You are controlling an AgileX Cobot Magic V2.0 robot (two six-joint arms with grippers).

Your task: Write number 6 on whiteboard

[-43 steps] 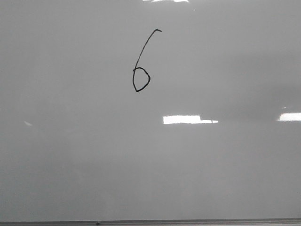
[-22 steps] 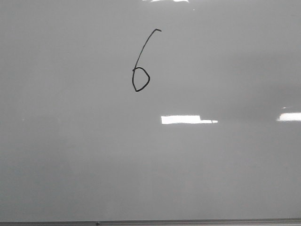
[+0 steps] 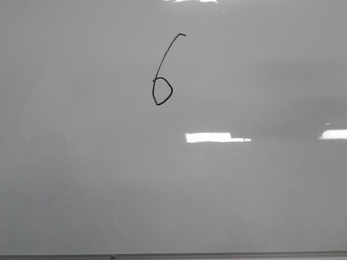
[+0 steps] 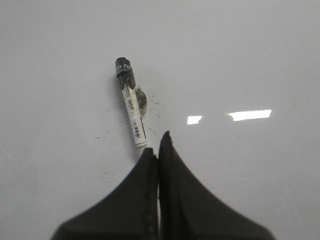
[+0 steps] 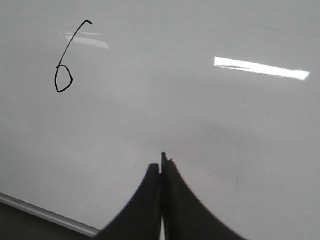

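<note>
**The six is on the board, and both claws hang back from it**

From where I stand the number 6 (image 3: pixel 162 70) looks finished: a long slanted stem with a small hook at the top and a small, closed, rather pointed loop at the foot, drawn in thin black line on the whiteboard (image 3: pixel 260 206). In the front view neither arm shows at all, so the board sits bare apart from the figure and a few bright light reflections.

The left gripper (image 4: pixel 158 142) has its two dark fingers pressed together on nothing. The pen lies on the board past the fingertips at a slight lean, its dark end farthest from the claw. I take the pen to have been laid down there. Faint smudges and specks lie on the board just beside the pen. No part of the figure shows near this claw.

The right gripper (image 5: pixel 162 162) is closed with nothing that I can make out between its fingers. The figure lies well ahead of it and off to one side, well apart from the fingertips; the board's frame edge (image 5: pixel 50 216) runs close by the claw's base. My guess is this arm is simply parked clear of the writing.

With the loop closed, I judge the writing done.
</note>
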